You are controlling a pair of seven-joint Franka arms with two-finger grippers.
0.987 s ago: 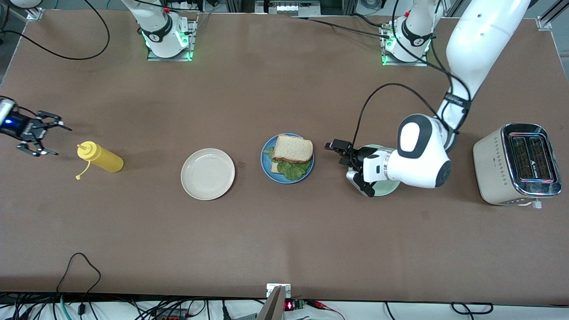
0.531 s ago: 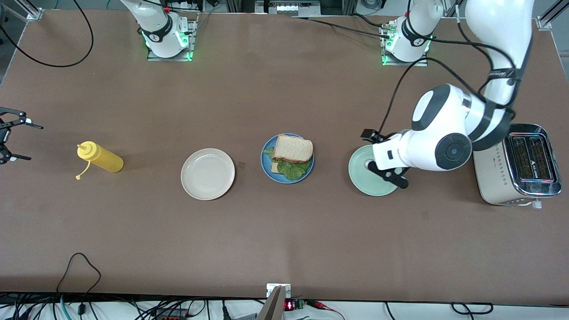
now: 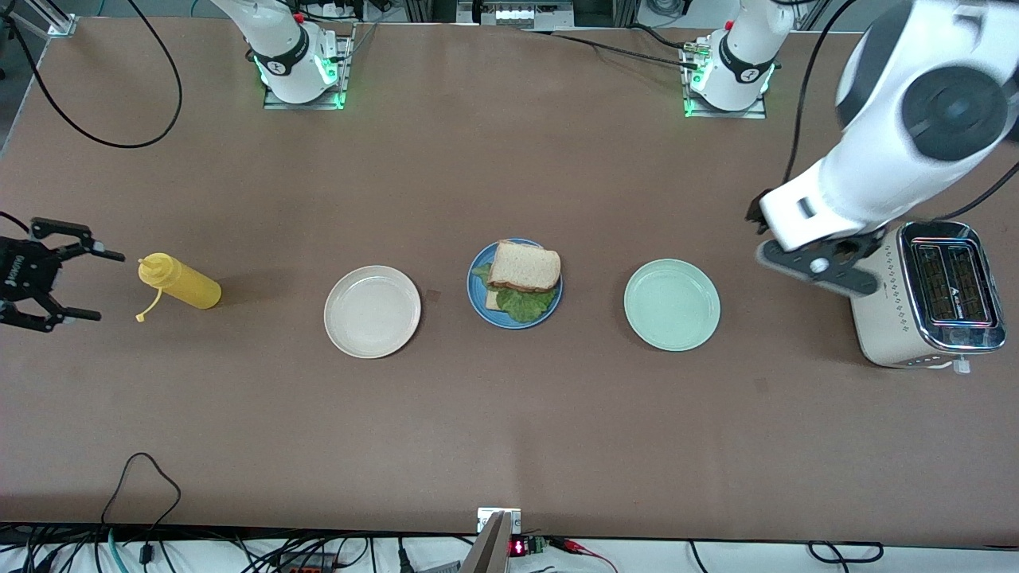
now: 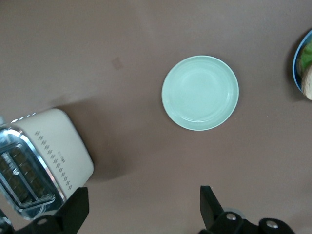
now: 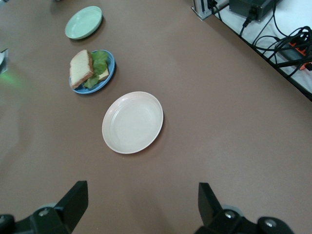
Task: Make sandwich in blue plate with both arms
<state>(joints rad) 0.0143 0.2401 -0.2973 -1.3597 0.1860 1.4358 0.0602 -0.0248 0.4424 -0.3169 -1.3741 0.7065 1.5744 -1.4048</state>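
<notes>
The sandwich (image 3: 523, 268), two tan bread slices with green lettuce between them, lies on the blue plate (image 3: 475, 293) at mid-table. My left gripper (image 3: 816, 267) hangs open and empty in the air beside the toaster, well off from the blue plate. The left wrist view shows its fingers (image 4: 78, 210) wide apart, with the mint-green plate in the middle, the toaster at the lower left and the blue plate's rim (image 4: 295, 68) at the frame edge. My right gripper (image 3: 110, 287) is open and empty at the right arm's end of the table, beside the yellow bottle. The right wrist view shows the sandwich (image 5: 80, 68) on the blue plate (image 5: 108, 78).
A cream-white plate (image 3: 372, 311) and a pale mint-green plate (image 3: 672, 305) flank the blue plate, both bare. A yellow squeeze bottle (image 3: 179, 284) stands upright toward the right arm's end. A beige toaster (image 3: 927, 294) stands at the left arm's end.
My left arm has risen from over the mint-green plate and swung toward the toaster. My right gripper pulled toward the table's end, then came back beside the bottle. Both stayed open.
</notes>
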